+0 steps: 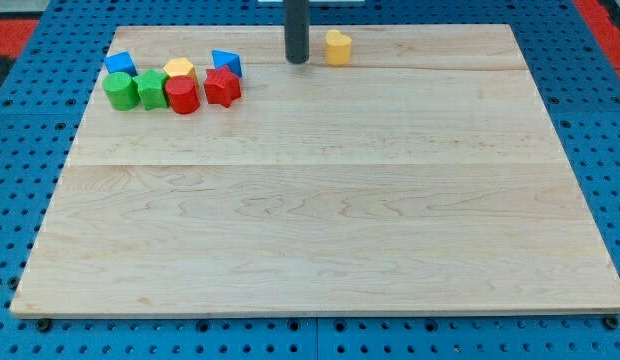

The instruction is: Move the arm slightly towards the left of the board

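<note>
One short nudge left for my tip (296, 60) — no claw here, just rod — stopping before the blue block (226, 63)

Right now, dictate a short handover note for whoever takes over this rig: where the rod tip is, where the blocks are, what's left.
My tip rests near the wooden board's top edge, just left of the lone yellow block, apparently not touching. Seven blocks cluster at the top left; nearest are the blue block and red star-like block. Left to do: ease the tip slightly toward the view's left, probably stopping short of the cluster.
</note>
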Controlling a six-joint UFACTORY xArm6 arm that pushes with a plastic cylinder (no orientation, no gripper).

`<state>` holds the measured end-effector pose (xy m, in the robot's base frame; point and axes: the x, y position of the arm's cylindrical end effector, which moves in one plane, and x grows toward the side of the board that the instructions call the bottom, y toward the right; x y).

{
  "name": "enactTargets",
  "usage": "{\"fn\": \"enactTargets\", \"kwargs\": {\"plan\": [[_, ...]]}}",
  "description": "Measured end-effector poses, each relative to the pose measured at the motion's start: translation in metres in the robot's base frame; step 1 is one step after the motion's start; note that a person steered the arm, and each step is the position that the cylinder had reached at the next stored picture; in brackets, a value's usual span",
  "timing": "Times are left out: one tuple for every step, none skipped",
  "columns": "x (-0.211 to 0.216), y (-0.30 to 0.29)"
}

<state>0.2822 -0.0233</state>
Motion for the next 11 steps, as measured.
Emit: {"fn": "enactTargets", "kwargs": {"plan": [[0.026, 0.031], [0.026, 0.089], [0.026, 0.138], [0.026, 0.155], [0.026, 0.159], [0.026, 0.164], [0.026, 0.169], [0.026, 0.177], [0.029, 0.180], [0.071, 0.175], [0.098, 0.162]]}}
